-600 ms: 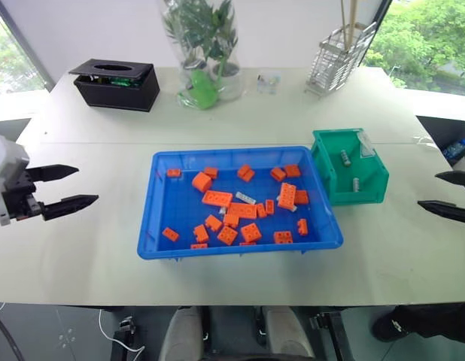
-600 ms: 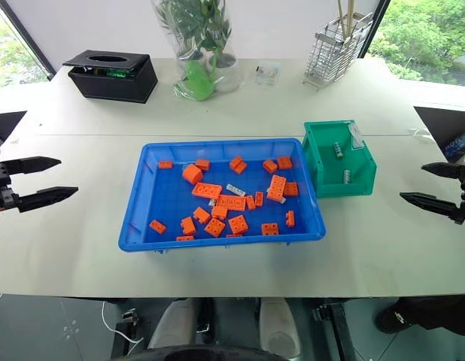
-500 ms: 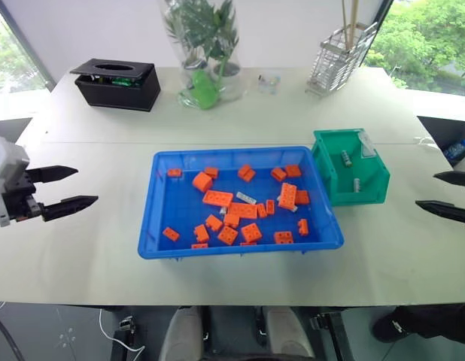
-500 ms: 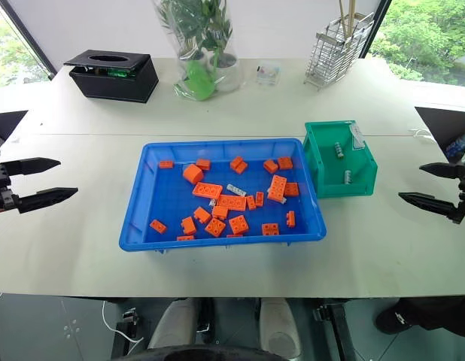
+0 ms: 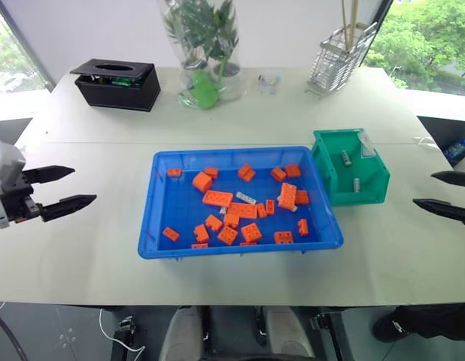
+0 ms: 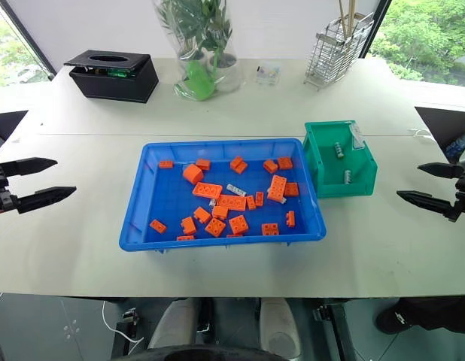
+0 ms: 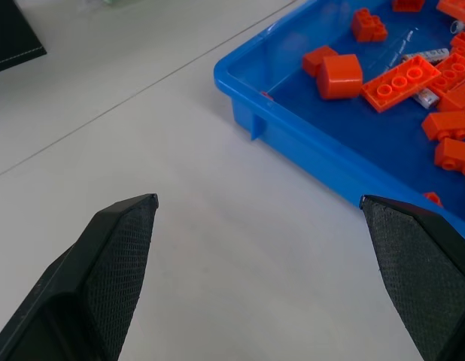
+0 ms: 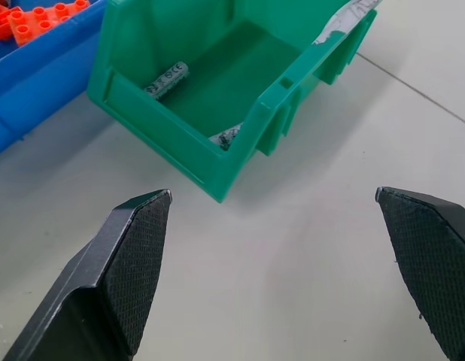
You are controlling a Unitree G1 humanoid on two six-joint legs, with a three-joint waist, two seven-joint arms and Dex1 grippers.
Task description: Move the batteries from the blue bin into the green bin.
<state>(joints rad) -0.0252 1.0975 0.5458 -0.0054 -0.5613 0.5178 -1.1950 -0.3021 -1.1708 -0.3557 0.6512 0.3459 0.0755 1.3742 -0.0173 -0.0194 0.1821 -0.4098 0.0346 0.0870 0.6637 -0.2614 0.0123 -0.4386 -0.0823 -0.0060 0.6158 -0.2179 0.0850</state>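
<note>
- I see bare surface [image 5: 89,248] between my left pincer [image 5: 63,189] and the blue bin [image 5: 153,218]
- Orange bricks [image 5: 232,218] crowd its floor
- Open surface flanks the green bin [image 5: 326,173]

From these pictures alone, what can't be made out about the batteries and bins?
- How many batteries remain in the blue bin: a few grey cylinders show, while the orange bricks may cover more.
- Second battery in the green bin, right wrist view: mostly hidden behind the bin's near wall.
- Battery markings: too small to read.
</note>
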